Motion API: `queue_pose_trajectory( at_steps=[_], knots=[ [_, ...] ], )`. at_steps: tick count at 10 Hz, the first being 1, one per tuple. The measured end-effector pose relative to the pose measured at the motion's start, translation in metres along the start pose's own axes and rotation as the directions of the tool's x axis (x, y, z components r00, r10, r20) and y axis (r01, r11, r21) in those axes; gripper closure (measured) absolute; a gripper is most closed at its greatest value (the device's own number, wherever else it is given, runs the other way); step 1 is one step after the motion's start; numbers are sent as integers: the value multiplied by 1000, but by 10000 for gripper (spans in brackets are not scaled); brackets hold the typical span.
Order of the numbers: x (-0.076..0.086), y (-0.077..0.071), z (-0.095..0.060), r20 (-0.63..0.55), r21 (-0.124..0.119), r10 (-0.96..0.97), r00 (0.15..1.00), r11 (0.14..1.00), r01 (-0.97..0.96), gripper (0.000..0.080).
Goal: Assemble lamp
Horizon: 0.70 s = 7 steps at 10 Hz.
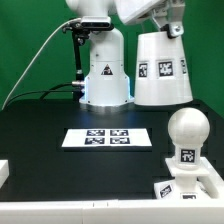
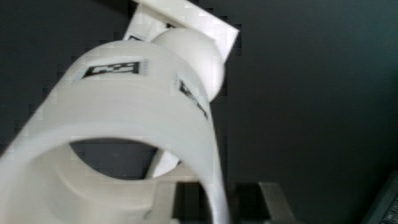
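Note:
The large white cone shade (image 1: 162, 68) hangs in the air at the exterior view's upper right, narrow end up, clear of the table. My gripper (image 1: 165, 24) is shut on its wall at the top. In the wrist view the shade (image 2: 116, 115) fills the left half of the picture and its thin wall sits between my fingers, with the gripper (image 2: 228, 200) closed on it. The ball-headed bulb (image 1: 187, 133) stands upright in the squarish base block (image 1: 190, 186) at the front right, below the shade and nearer the camera. The bulb (image 2: 196, 50) and the base (image 2: 183, 14) show past the shade in the wrist view.
The marker board (image 1: 106, 138) lies flat in the middle of the black table. The white robot pedestal (image 1: 105, 70) stands at the back, with a black cable running to its left. A white object shows at the front left edge (image 1: 4, 175).

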State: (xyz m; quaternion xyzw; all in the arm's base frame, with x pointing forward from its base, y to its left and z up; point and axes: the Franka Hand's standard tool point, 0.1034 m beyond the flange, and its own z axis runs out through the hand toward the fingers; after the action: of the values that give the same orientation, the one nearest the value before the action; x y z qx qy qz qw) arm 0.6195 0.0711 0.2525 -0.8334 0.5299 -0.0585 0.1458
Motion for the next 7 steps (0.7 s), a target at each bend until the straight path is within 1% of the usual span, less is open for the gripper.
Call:
queue_pose_trajectory(
  at_steps=[1, 2, 3, 5, 7],
  knots=[
    [1, -12, 5, -10, 3, -1, 1000, 1000, 1, 758],
    [0, -16, 14, -15, -5, -1, 1000, 1000, 1, 758],
    [-2, -14, 26, -16, -21, 2, 1000, 1000, -2, 758],
    [-3, -13, 38, -19, -37, -2, 1000, 999, 1, 758],
    [-14, -9, 55, -20, -53, 2, 1000, 999, -4, 758]
  ],
)
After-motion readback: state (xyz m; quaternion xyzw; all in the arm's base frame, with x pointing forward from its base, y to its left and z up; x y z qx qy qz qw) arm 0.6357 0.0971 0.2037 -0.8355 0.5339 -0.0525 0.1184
